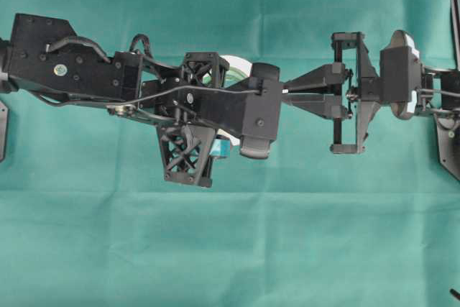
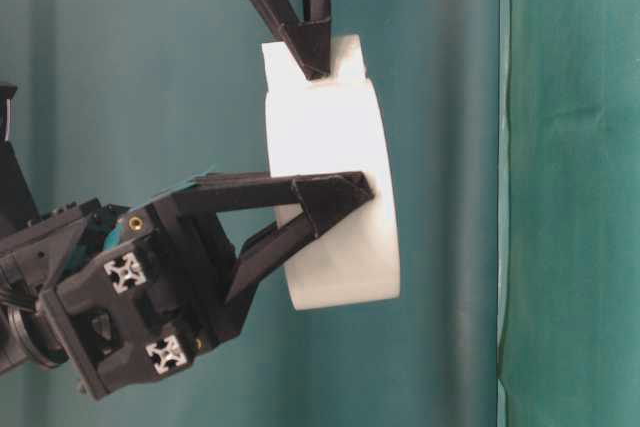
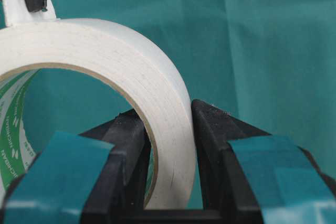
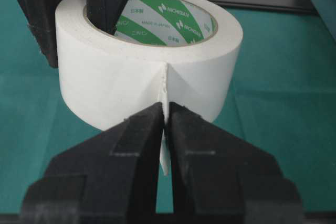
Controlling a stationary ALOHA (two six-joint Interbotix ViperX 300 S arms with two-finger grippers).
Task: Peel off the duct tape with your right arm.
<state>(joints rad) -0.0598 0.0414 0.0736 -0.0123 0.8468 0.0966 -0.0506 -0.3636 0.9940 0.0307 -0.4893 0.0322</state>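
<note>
Right wrist view: right gripper (image 4: 165,129) pressed together, pinching the strip end (image 4: 165,153) that sticks straight out from the duct tape (image 4: 152,72) wall toward it, roll held off the table by left gripper (image 3: 173,145) clamping its wall, so peel runs straight back.

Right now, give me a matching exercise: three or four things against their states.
Things:
1. roll
2. tape end
3. left gripper
4. cloth

States:
A. clamped on the roll's wall
B. pinched in the right gripper
C. held off the table
D. green, lying flat

Pairs: 1-C, 2-B, 3-A, 4-D
</note>
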